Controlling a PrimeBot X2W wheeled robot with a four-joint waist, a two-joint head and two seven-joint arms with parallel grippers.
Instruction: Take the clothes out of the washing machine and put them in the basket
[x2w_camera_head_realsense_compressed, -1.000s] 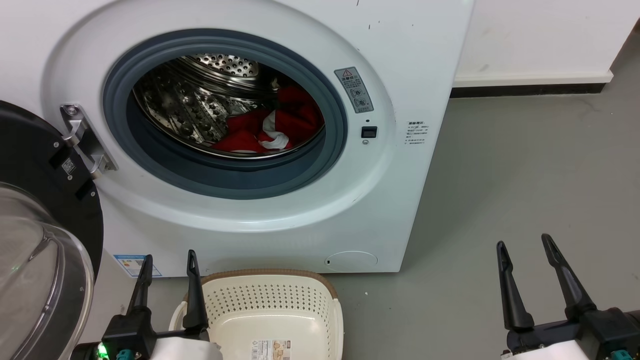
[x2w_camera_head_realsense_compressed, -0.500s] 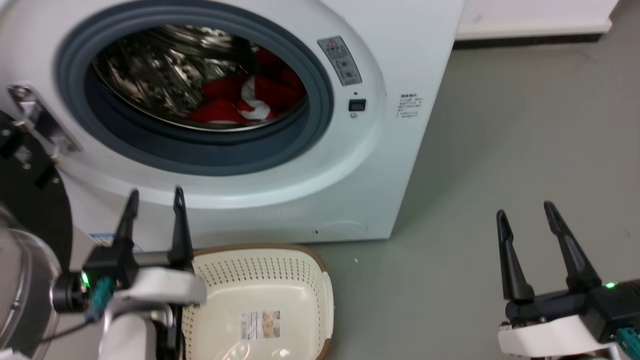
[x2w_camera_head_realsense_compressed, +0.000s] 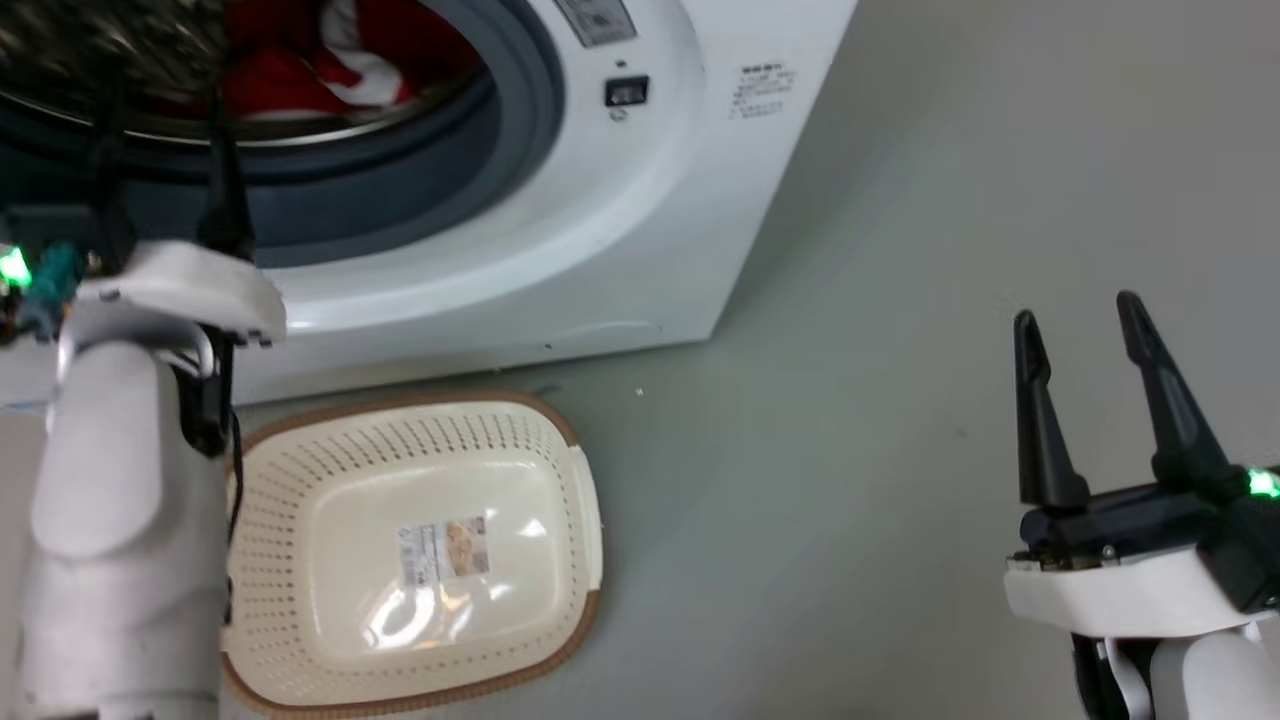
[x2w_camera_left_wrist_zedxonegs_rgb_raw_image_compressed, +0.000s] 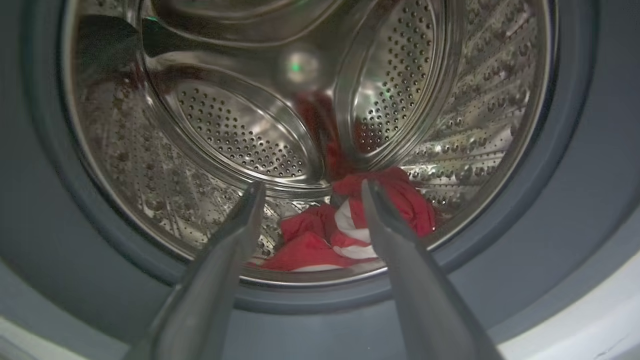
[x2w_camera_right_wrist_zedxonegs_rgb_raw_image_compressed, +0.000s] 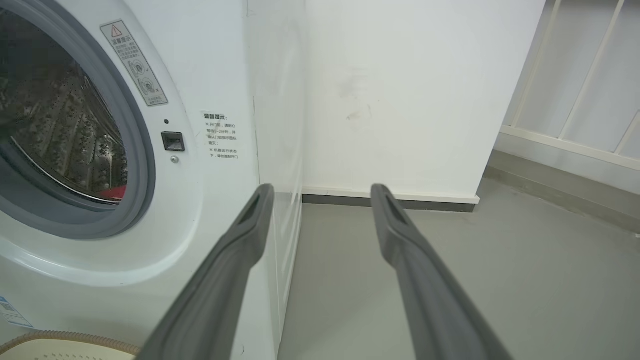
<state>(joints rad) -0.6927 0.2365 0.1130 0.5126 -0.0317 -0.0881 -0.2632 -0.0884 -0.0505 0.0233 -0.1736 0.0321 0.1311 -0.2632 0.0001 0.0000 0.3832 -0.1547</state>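
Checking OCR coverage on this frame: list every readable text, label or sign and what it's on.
"温馨提示:" heads the printed note on the washing machine front; the lines beneath are too small to read.
Warning sticker above and left of that note: red triangle sign and pictograms, text too small to read.
Label on the basket bottom: blurred, unreadable.
Blue sticker low on the machine: unreadable.

Drum shiny perforated steel; basket glossy plastic; jersey cloth
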